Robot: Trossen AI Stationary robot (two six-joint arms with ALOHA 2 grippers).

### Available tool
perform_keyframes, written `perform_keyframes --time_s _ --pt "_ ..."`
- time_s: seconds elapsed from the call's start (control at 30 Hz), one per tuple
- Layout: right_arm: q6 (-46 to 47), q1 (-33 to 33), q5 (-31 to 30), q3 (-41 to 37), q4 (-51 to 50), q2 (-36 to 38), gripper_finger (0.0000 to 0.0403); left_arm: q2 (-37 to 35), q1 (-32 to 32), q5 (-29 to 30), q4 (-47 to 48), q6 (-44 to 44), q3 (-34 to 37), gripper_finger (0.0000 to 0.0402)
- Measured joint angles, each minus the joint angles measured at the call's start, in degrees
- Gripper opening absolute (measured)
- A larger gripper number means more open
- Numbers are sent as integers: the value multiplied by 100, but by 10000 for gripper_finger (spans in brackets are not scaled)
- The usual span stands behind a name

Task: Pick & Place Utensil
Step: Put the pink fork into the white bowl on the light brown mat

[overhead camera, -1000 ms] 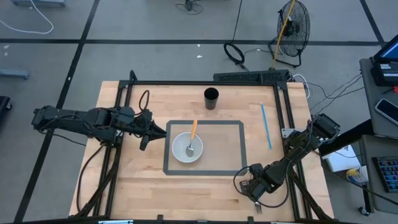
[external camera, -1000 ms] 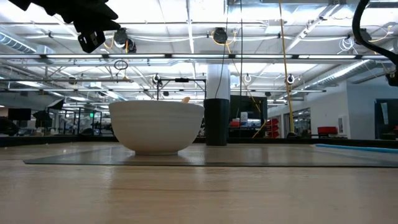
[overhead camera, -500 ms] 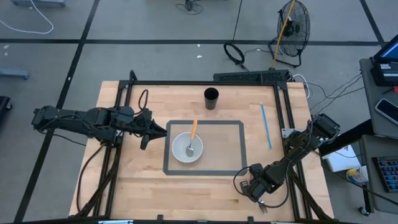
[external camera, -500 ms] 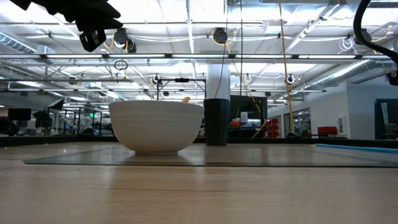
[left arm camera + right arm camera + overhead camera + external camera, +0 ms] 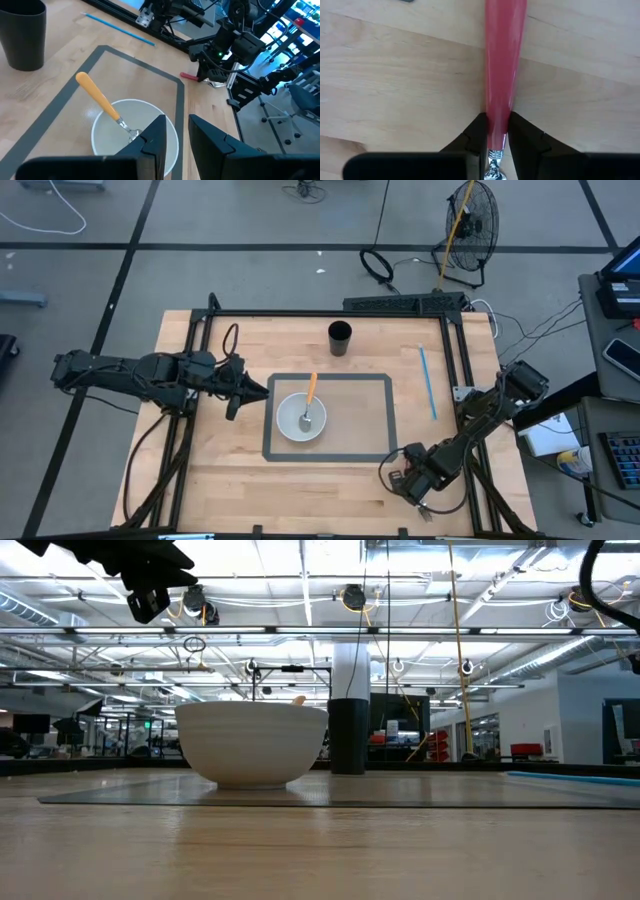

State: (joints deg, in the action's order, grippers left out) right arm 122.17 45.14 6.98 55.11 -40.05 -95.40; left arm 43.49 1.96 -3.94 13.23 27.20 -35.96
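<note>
An orange-handled spoon [image 5: 311,394] already lies in the bowl [image 5: 292,425]. The right gripper [image 5: 496,134] pinches a red-handled utensil [image 5: 502,55] at the table's near right, not yet carried over. The left gripper [image 5: 175,131], slightly spread, hovers left of the bowl.

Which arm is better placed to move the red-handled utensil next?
Likely the right. Its gripper has its fingers on both sides of the red-handled utensil on the table. The left gripper hovers beside the bowl, empty.

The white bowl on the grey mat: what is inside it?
Inside the white bowl lies an orange-handled utensil; its handle rests on the rim and points toward the black cup. In the left wrist view, that arm's finger covers its metal head.
</note>
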Motion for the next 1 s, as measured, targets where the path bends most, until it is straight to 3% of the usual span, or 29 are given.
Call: perform_keyframes --time_s 0.3,0.5,1.0 --pt "8 13 -423 -11 -638 550 53 0 0 109 -2 13 2 85" --pt "-13 5 -994 -2 -764 829 53 0 0 111 -3 49 2 85" --pt "-306 -1 -1756 6 -784 1113 52 1 0 114 -24 155 2 85"
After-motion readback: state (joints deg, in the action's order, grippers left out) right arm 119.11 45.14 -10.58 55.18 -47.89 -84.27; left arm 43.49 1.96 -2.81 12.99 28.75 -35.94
